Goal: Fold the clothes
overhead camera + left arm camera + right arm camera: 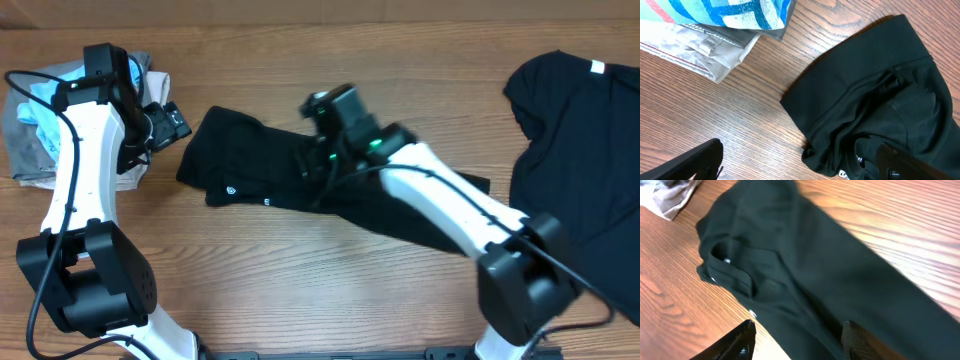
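Overhead, a black T-shirt lies bunched lengthwise at the middle of the surface, with a small round white mark near its left end. A second black T-shirt is spread along the right edge, its white tag toward the far-right corner. A pile of light clothes, grey and blue, sits by the left edge near the far-left corner. The left claw hangs between that pile and the first shirt's left end, and the right claw is over that shirt's middle. Left wrist view: the left claw's fingers stand wide apart with nothing held. The shirt's folded end lies on the wood below them, and the pile's blue-striped cloth shows at the top of the view. Right wrist view: the right claw's fingers stand partly apart well above the dark cloth, whose neckline shows at the left. They do not pinch the fabric.
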